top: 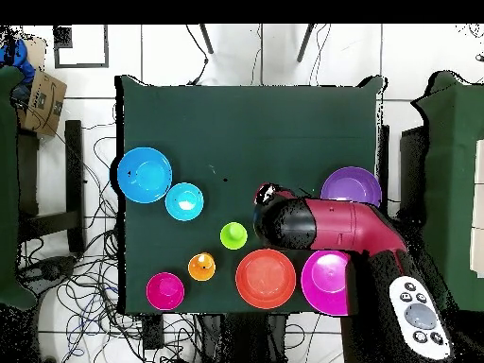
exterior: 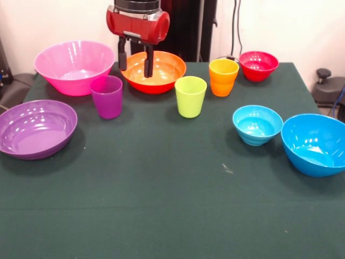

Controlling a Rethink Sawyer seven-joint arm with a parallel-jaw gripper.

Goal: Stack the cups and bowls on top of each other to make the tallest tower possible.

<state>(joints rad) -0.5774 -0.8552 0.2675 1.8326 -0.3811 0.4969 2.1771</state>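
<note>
On the green table (exterior: 161, 205) we see every cup and bowl standing apart, nothing stacked. The purple cup (exterior: 107, 96), lime green cup (exterior: 191, 95) and orange cup (exterior: 223, 76) form a loose row. Behind them sit the pink bowl (exterior: 74, 66), orange bowl (exterior: 161, 70) and red bowl (exterior: 259, 65). The purple bowl (exterior: 35, 128) lies at the front view's left, the light blue bowl (exterior: 257, 124) and big blue bowl (exterior: 316, 143) at its right. The gripper (exterior: 135, 63) hangs in front of the orange bowl, to the right of the purple cup, jaws parted and empty.
</note>
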